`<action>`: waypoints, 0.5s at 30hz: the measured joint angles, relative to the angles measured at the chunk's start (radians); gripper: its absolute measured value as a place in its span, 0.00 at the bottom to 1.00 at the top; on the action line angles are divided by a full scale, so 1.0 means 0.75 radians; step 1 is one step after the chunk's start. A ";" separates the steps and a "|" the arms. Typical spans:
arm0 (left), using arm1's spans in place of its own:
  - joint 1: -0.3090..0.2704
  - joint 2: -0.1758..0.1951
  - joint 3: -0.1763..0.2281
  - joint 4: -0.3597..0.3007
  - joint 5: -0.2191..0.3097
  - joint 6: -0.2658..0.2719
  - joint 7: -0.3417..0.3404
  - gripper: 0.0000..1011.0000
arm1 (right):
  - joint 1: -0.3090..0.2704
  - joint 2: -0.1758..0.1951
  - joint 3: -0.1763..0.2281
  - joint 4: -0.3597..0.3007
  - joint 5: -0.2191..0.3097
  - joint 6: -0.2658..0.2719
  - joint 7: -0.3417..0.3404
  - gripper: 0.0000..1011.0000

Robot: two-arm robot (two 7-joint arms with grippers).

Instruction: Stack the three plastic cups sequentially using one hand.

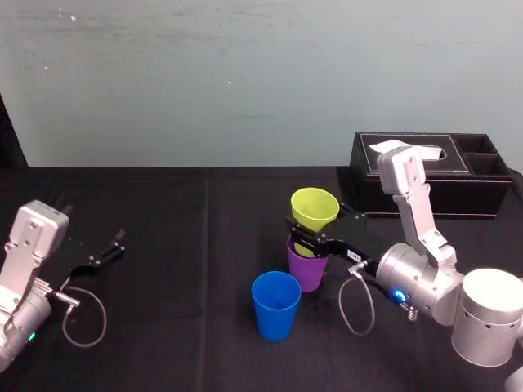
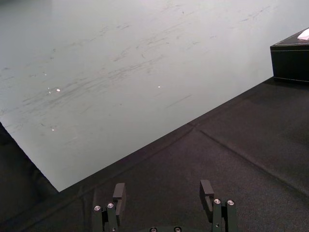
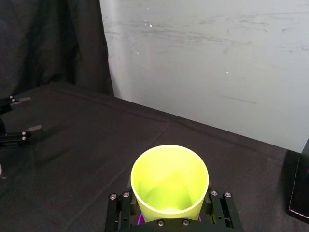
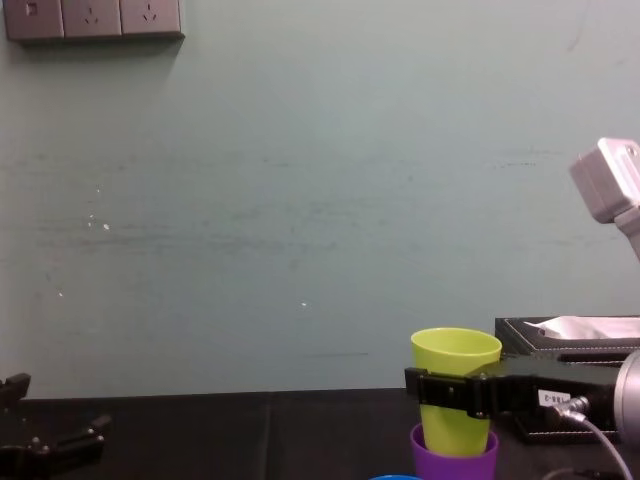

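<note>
Yellow-green tapered plastic cup (image 1: 315, 208) is sitting mouth-up directly over the purple tapered plastic cup (image 1: 306, 269), and in the chest view its base is already dipping inside the purple rim, so I'm reading this as the nesting step, partway in. The blue tapered plastic cup (image 1: 275, 304) is standing alone on the black cloth-covered surface (image 1: 180, 229), just in front and to the robot's left of the pair, not yet stacked. To do this step well: keep the yellow-green one's axis in line with the purple one's, lower straight down until the walls are seating, and avoid side load, since the purple cup is light and looks likely to tip or slide. Release only once seated. Right claw (image 1: 306, 237) is gripping the yellow-green cup at mid-height, jaws closed down to the cup's width on both sides, touching nothing else that I can see. Left claw (image 1: 106, 253) is idling well off to the robot's left, jaws apart and holding nothing. Black tissue box (image 1: 425, 175) is sitting behind the right arm, clear of the work.
</note>
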 joint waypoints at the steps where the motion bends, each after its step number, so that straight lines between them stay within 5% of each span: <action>1: 0.000 0.000 0.000 0.000 0.000 0.000 0.000 0.99 | 0.001 0.000 0.000 0.003 -0.001 -0.001 0.000 0.74; 15: 0.000 0.000 0.000 0.000 0.000 0.000 0.000 0.99 | 0.007 -0.003 -0.005 0.034 -0.015 -0.010 0.006 0.74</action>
